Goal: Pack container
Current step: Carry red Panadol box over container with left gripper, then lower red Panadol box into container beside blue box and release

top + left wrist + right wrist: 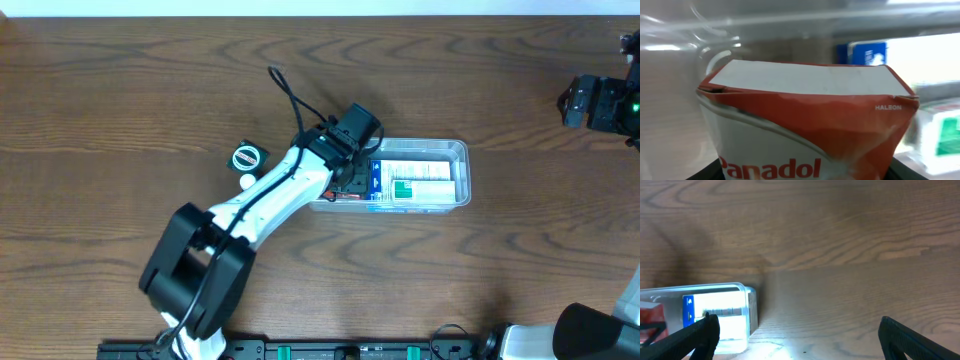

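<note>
Left hand (348, 184) in container (464, 150) — Panadol box (805, 120), apparently.

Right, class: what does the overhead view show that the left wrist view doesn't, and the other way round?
Only overhead: the whole left arm reaching into the container, the right arm at the picture's upper right, and a square dark green box with a round white label on the table beside the container. Only left wrist: the Panadol box close up, with its dented top and printed lettering. Both: the clear container, and the blue-and-white box and green-and-white box lying in it.
</note>
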